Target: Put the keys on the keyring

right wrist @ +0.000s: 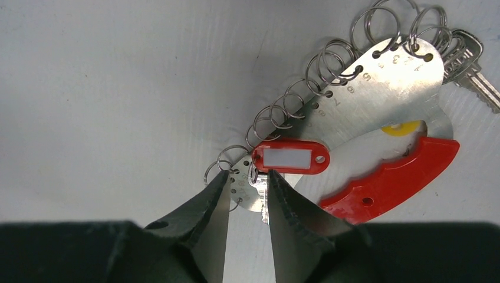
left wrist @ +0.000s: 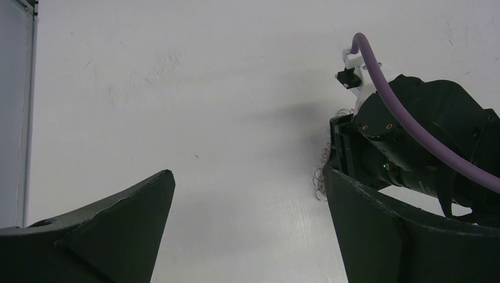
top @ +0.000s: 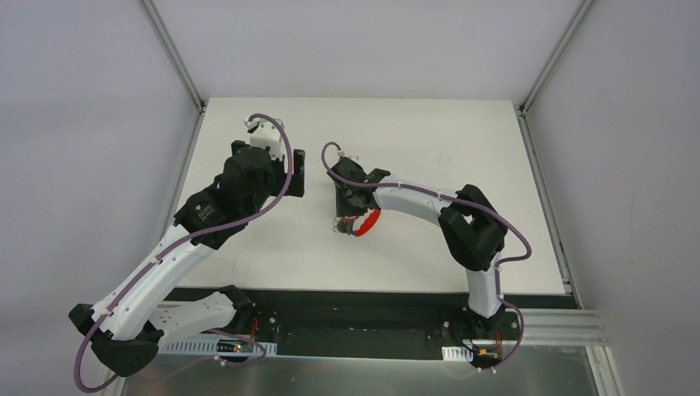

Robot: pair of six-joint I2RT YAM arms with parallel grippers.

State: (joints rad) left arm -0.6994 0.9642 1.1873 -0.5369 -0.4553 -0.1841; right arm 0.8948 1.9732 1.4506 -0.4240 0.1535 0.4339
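Two arms reach over the table (top: 429, 140) in the top view, the left gripper (top: 271, 165) left of centre, the right gripper (top: 347, 221) down at the red curved loop (top: 371, 221). From the left wrist, its jaws stand wide above the table, with the right arm (left wrist: 413, 141) just to the right. From the right wrist, narrow fingers (right wrist: 215, 203) flank one key (right wrist: 260, 187) under a red tag (right wrist: 289, 158) at the near left end of a ringed metal plate (right wrist: 383, 82) — pinching or not, I cannot tell; other keys (right wrist: 471, 65) lie at its far right end.
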